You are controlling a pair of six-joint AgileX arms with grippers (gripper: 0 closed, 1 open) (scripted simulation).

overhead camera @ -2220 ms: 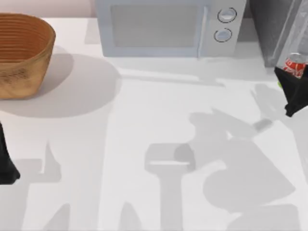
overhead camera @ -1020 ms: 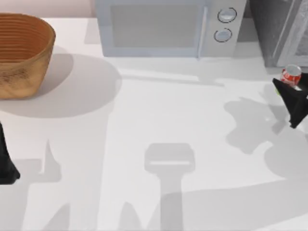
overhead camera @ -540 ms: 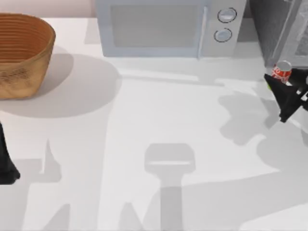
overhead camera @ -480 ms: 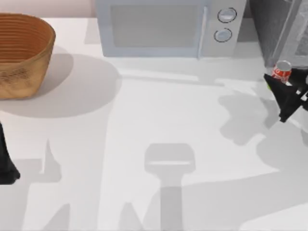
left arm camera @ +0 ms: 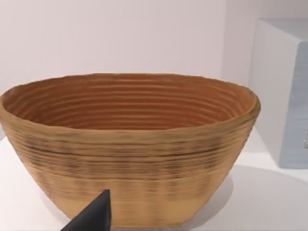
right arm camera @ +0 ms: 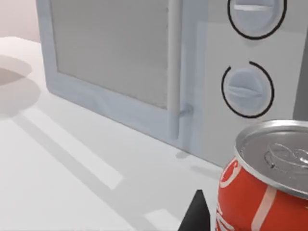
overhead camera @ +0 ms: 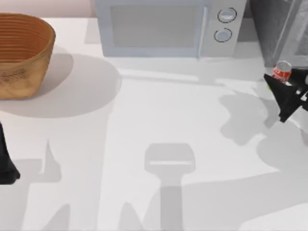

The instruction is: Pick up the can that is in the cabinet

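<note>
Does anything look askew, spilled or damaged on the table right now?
Nothing stands out. The can sits upright at the right gripper, just before the cabinet. The microwave and basket look intact; the left gripper is parked at the left edge.

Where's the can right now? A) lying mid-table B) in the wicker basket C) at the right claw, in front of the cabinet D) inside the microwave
C: in the top view the can sits at the right claw, at the table's right edge just in front of the cabinet, upright beside the microwave.
</note>
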